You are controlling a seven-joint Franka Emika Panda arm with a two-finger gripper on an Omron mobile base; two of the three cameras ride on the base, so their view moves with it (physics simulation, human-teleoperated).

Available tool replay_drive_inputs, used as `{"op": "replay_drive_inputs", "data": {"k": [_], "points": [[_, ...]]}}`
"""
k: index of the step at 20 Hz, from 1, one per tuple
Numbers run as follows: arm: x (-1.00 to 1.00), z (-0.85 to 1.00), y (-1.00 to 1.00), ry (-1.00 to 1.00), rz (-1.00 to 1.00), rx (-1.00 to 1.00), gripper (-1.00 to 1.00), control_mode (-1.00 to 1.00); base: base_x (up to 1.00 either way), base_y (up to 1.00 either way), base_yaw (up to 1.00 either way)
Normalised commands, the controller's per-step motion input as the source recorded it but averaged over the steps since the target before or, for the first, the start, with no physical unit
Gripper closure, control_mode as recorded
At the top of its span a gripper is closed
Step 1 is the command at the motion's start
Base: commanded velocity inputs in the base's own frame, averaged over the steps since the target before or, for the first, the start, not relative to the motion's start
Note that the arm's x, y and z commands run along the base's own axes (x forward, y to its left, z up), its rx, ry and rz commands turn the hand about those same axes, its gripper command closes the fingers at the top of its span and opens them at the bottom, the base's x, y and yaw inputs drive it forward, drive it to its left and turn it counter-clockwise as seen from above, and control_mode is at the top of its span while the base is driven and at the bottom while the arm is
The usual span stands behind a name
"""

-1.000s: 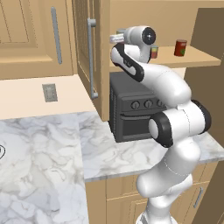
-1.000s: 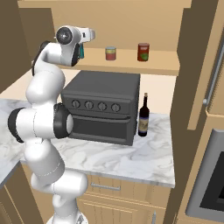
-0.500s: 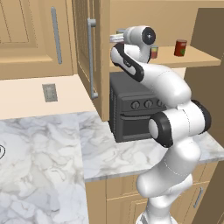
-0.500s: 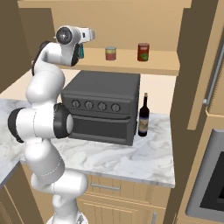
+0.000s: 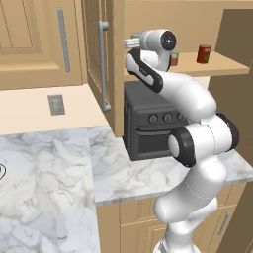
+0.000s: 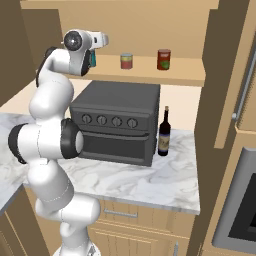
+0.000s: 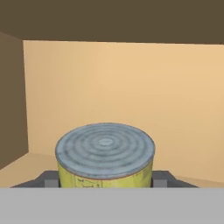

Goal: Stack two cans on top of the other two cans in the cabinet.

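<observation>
- Change: between the pictures of a second ago and now, the arm and everything on the shelf stand in the same places; no motion can be made out. By judgement, the placing step is paused or creeping, and no can is yet stacked.
- Tool [image 7: 105, 181]: in the hand view its two dark fingertips [image 7: 49, 178] flank a yellow can [image 7: 105, 164] with a grey ringed top, so it appears closed on that can, which is carried and not yet set down.
- Cabinet [image 5: 163, 20]: its door [image 5: 96, 59] stands open, and the shelf board [image 6: 165, 70] lies above the black oven [image 6: 117, 120].
- Cans: a red can with a green band [image 6: 126, 61] and a dark red can [image 6: 163, 59] stand apart on the shelf; a teal can [image 6: 92, 58] peeks out just behind the wrist, likely the stacking target.
- Arm pose: the arm rises from the base beside the worktop [image 5: 59, 163], bends over the oven, and holds the wrist level at the shelf's left end, the tool pointing into the cabinet.
- A wine bottle [image 6: 164, 132] stands beside the oven.
</observation>
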Motion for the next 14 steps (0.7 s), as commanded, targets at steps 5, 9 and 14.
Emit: {"op": "replay_drive_inputs", "data": {"k": [5, 9, 14], "points": [[0.00, -0.03, 0.00, 0.00, 0.00, 0.00, 1.00, -1.00, 0.00, 0.00, 0.00], [0.02, -0.17, 0.00, 0.06, 0.00, 0.00, 1.00, -1.00, 0.00, 0.00, 0.00], [0.04, -0.18, 0.00, 0.05, 0.00, 0.01, 1.00, -1.00, 0.00, 0.00, 0.00]]}}
